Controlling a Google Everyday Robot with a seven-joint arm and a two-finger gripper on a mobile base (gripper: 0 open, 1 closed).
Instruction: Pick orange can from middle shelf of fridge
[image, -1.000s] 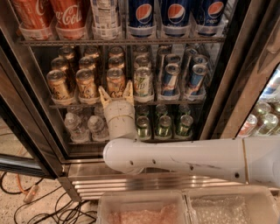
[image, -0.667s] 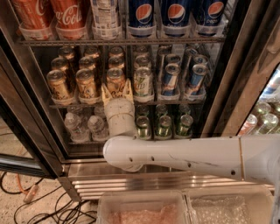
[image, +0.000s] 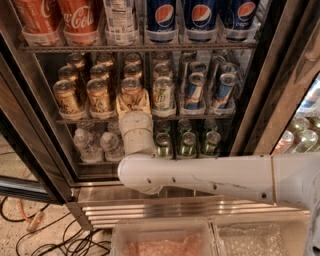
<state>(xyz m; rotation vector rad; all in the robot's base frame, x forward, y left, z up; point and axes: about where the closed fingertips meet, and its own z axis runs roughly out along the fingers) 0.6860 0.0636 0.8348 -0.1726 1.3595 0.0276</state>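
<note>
- Plainly, the fridge fills the view, its steel frame running up at 3 o'clock and a steel grille across its base.
- The white arm comes in from 3 o'clock, bends at the centre and points up toward 12 o'clock.
- The tool sits at the front edge of the fridge's middle worktop, a dark wire rack with a metal front rail.
- The orange can stands upright at the front of its lane, right at the tool, just left of centre.
- Whether the tool is clamped on that can or spread around it, I cannot tell.
- At 9 o'clock of that can, two more lanes of copper cans stand in rows running back.
- At its 3 o'clock stands a green-and-white can, and beyond that are slim blue-and-silver cans.
- On the rack above, at 12 o'clock, are red cola cans to the left and blue cola cans to the right.
- On the rack below, water bottles stand at 9 o'clock of the arm's wrist and green cans at 3 o'clock.
- At 6 o'clock, two clear bins lie side by side.
- Dark cables trail on the floor at 7 o'clock.
</note>
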